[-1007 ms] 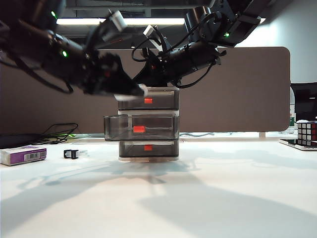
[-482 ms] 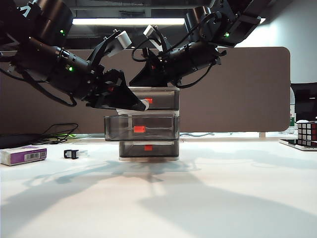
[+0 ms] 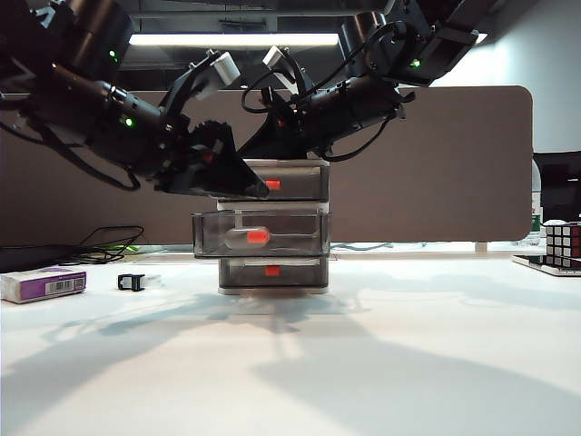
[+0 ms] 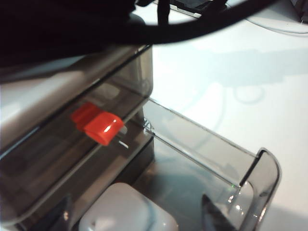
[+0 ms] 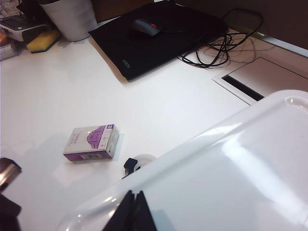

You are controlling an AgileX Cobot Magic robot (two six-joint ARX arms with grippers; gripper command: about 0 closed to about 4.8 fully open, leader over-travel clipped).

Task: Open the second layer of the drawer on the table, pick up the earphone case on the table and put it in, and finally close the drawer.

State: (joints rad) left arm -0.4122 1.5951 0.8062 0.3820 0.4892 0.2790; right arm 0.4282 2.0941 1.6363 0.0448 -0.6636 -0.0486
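Office room with a long brown partition (image 3: 436,163) at the back and a bright ceiling light (image 3: 236,39) above it. Below, wide white table (image 3: 408,363), smooth, crossed by soft grey shadows of the arms.

Left arm (image 3: 100,100) reaching in from the left of the exterior view, bent down toward the front of the drawer unit (image 3: 300,182). Right arm (image 3: 363,91) coming from the upper right, stretched over the top of the same unit.

Left gripper (image 3: 252,189) hanging just above the pulled-out middle drawer (image 3: 300,233), jaws spread apart, holding nothing; in the left wrist view, dark fingertips (image 4: 213,216) on both sides of the earphone case (image 4: 127,214) with a gap to it. Right gripper (image 5: 134,211) at the white top of the unit, its two fingers pressed together with nothing between them; mostly visible behind the left arm in the exterior view.

Unit standing in the middle of the table, three smoky grey drawers with a red tab on each. Middle one drawn out toward the camera, top and bottom ones pushed in. Earphone case lying inside the middle drawer, near its front, behind the red tab (image 3: 257,236).

Far left on the table, white and purple box (image 3: 41,284), and near it a tiny black clip (image 3: 130,282). At the right edge, puzzle cube (image 3: 563,243).
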